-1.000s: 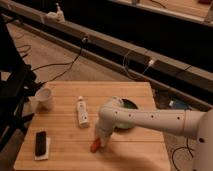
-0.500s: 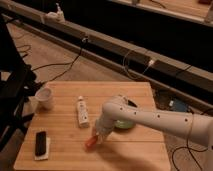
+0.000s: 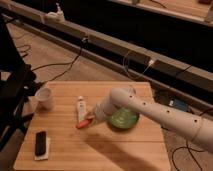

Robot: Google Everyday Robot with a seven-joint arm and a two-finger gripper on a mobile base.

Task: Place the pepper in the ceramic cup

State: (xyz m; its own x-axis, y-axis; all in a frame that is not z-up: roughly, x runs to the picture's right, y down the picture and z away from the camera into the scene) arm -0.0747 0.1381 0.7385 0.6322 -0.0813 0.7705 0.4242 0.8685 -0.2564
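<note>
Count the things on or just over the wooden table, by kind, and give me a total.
Cup: 1
Tube: 1
Bowl: 1
Pepper: 1, held in the gripper, beside the bowl
Black device: 1
Total: 5

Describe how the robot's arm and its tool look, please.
The arm is a thick white tube with small dark holes along its side. The tool, at its end above the wooden table, left of the green bowl, looks white too.

Robot claw (image 3: 92, 118) clamped on pepper (image 3: 83, 123) beside green bowl (image 3: 125, 120), ceramic cup (image 3: 45, 98) well apart
</note>
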